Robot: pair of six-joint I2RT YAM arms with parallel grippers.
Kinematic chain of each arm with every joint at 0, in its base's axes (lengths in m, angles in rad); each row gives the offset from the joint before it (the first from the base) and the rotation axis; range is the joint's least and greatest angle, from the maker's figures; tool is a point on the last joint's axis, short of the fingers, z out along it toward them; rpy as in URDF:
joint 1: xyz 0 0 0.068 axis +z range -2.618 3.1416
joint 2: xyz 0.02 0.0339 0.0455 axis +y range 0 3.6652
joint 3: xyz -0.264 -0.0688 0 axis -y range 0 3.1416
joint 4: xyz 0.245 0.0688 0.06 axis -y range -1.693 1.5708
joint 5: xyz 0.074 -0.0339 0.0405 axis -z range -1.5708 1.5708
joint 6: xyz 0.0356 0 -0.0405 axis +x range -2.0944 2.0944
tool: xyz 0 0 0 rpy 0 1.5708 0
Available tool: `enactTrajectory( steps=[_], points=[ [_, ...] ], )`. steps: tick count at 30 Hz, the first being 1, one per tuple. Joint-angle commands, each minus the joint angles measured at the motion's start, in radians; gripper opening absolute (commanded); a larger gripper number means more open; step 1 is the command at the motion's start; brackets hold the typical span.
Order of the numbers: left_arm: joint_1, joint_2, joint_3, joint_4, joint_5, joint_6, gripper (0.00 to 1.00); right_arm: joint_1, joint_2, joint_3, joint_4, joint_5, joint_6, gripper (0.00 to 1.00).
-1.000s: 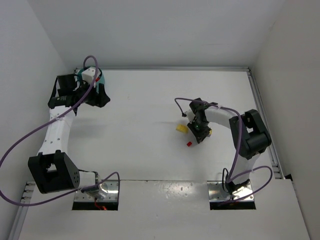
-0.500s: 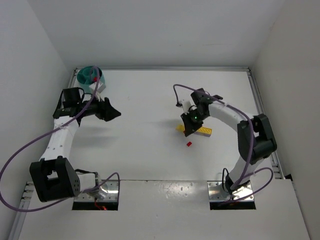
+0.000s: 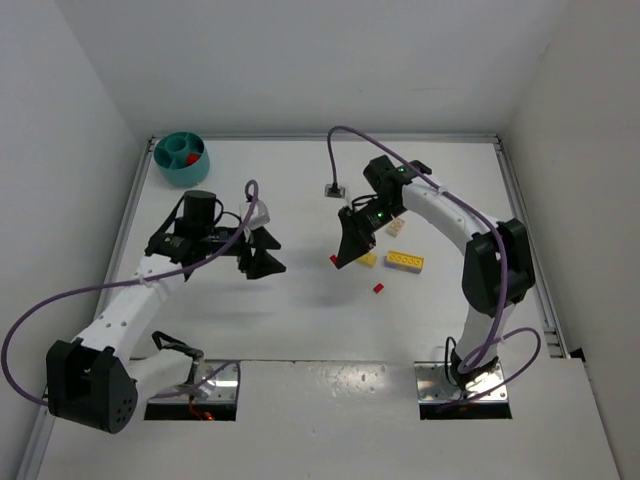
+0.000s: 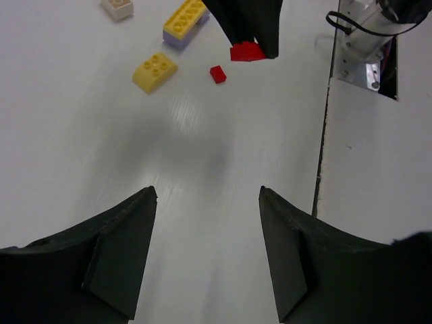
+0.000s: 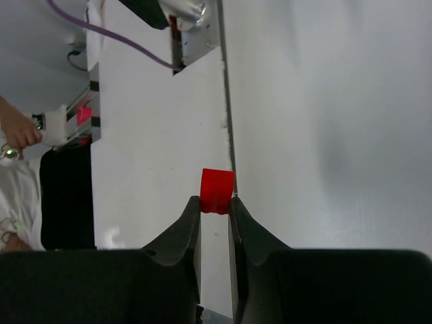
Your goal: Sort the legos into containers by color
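Currently | right gripper (image 5: 214, 204): pinching red lego (image 5: 217, 188) between its jaw tips | left gripper (image 4: 208, 197): jaws spread apart | small yellow lego (image 4: 155, 71): ahead of them

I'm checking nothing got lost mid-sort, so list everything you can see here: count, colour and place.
teal bowl: one, teal, far left corner of the table, divided inside.
red piece: one, red, in a bowl compartment.
held red brick: one, red, pinched in the right claw.
small yellow brick: one, yellow, on the table by the right claw.
long yellow brick: one, yellow over a purplish layer, right of the small one.
cream brick: one, off-white, beyond the long yellow brick.
loose red brick: one, red, nearer than the yellow bricks.
left claw: one, black, open, empty, mid-table.
right claw: one, black, shut on the held red brick.
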Motion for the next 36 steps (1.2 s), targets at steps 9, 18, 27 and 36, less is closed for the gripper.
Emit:
enactTrajectory(
  steps=[9,18,27,36],
  points=[
    [-0.287,0.113,0.078,0.087,-0.197,0.093,0.64,0.08,0.013,0.01,-0.086,-0.071,-0.069,0.02],
    [-0.362,0.161,0.162,0.087,-0.235,0.084,0.64,0.109,0.052,-0.01,-0.077,-0.062,-0.04,0.02],
    [-0.442,0.179,0.171,0.087,-0.235,0.065,0.63,0.11,0.09,0.04,-0.114,-0.135,-0.03,0.02],
    [-0.483,0.189,0.171,0.087,-0.244,0.065,0.56,0.11,0.09,0.04,-0.132,-0.155,-0.05,0.02]
  ],
)
